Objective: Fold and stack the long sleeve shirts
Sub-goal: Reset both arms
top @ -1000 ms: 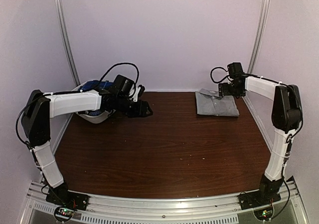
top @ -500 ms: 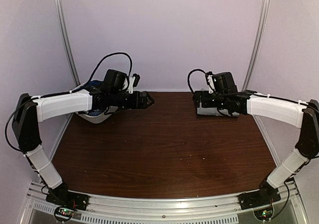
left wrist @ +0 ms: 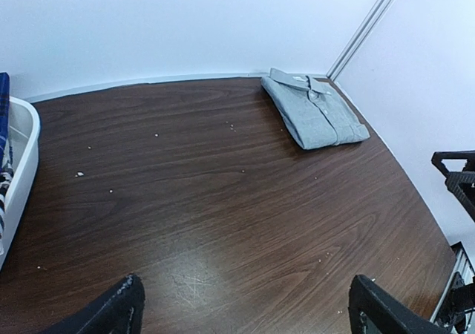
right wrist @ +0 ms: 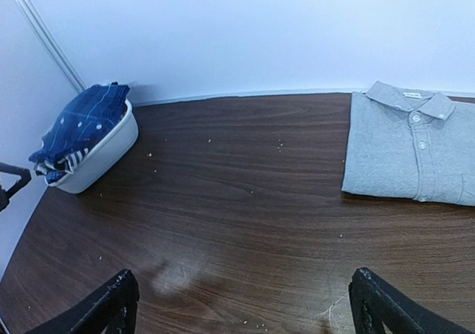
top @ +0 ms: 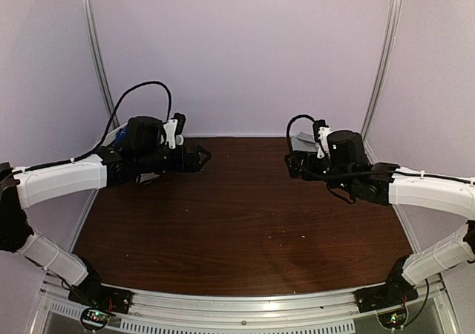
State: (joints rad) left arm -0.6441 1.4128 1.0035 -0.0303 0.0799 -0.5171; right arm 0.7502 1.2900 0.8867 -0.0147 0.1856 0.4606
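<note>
A grey long sleeve shirt [right wrist: 407, 154] lies folded flat at the table's back right, collar toward the wall, and also shows in the left wrist view as the grey shirt [left wrist: 315, 113]. From above only a sliver of the grey shirt [top: 303, 139] shows behind my right arm. Dark blue patterned shirts [right wrist: 83, 120] are bunched in the white basket [right wrist: 104, 154] at the back left. My left gripper [left wrist: 249, 315] hangs open over bare wood, nothing between its fingers. My right gripper [right wrist: 241, 308] is open too, above the table to the left of the grey shirt.
The wooden table [top: 245, 223] carries small white crumbs. The basket's rim [left wrist: 21, 159] shows at the left edge of the left wrist view. From above, my left gripper [top: 199, 156] and right gripper [top: 292, 163] face each other across the table's back half. Walls close the back and sides.
My left gripper has opened and risen. My right arm has swung off the grey shirt, leftward and nearer, its jaws staying open.
</note>
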